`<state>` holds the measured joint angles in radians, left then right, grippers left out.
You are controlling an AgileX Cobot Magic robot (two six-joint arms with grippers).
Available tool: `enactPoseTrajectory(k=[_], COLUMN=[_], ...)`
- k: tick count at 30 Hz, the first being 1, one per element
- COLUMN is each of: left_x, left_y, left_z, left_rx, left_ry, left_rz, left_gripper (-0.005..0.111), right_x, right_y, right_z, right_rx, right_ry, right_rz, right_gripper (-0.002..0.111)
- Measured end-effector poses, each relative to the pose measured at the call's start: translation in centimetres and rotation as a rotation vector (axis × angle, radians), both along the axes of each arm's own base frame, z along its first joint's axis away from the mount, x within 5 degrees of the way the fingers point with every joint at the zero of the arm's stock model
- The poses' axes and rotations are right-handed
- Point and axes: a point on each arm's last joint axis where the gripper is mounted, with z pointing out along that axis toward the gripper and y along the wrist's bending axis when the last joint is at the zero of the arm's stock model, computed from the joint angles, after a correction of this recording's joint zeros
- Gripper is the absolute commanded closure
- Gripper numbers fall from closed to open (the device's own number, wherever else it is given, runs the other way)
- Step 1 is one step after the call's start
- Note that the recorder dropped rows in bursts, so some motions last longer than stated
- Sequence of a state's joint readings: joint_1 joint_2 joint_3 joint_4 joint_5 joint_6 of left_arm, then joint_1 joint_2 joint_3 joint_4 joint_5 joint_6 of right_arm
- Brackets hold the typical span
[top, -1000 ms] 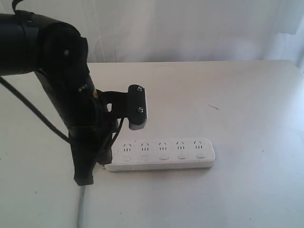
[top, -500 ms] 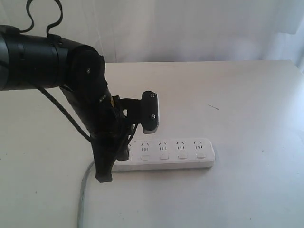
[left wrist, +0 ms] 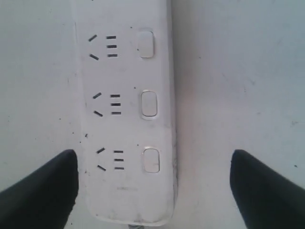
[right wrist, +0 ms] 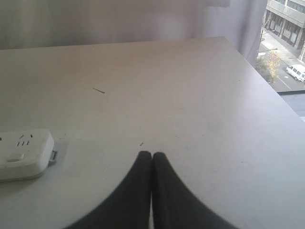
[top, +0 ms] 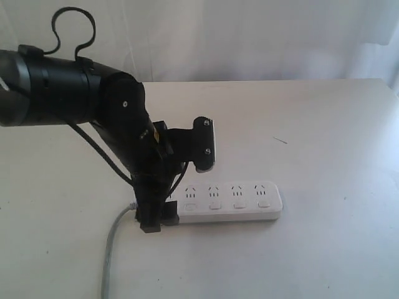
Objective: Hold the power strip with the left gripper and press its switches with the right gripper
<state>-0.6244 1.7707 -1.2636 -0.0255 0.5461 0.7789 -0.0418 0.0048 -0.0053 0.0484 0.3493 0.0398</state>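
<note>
So, power strip (top: 230, 202): lies flat near the middle of the white table (top: 324, 124), long side running left to right in the exterior view; four socket sets show to the right of the arm (the cord end is hidden behind it)
Cord (top: 112, 249): grey; leaves the strip's left end and trails toward the near edge of the table
Switches (left wrist: 149, 103): small white rounded buttons, one beside each socket set; three show in the left wrist view; nothing touches them
Left gripper (left wrist: 152, 155): still well above the cord end of the strip; fingers (left wrist: 43, 191) spread wide, the strip lying below them, in line with the gap; the gap is wider than the strip, so nothing is clamped; the finger on the socket side is lined up close to the strip's edge, the other well off it
Right gripper (right wrist: 151, 155): fingertips pressed together with nothing between them; above bare table, apart from the strip's far end (right wrist: 24, 152)
Table mark (right wrist: 98, 90): a short dark line beyond the strip
</note>
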Motion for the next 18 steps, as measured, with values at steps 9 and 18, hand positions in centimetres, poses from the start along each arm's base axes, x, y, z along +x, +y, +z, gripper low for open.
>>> enactPoseTrajectory(k=[9,18], left_x=[0.8,1.9], left_y=[0.3,-0.1], left_z=[-3.8,-1.9], left_rx=[0.124,0.145], left_ry=[0.081,0.038], left_rz=[0.082,0.082], left_gripper=[0.022,0.022], right_x=[0.0,0.0], right_y=[0.0,0.0], right_z=[0.0,0.0], right_rx=[0.000,0.000], right_ry=[0.000,0.000], right_rz=[0.000,0.000], right_gripper=[0.108,0.108])
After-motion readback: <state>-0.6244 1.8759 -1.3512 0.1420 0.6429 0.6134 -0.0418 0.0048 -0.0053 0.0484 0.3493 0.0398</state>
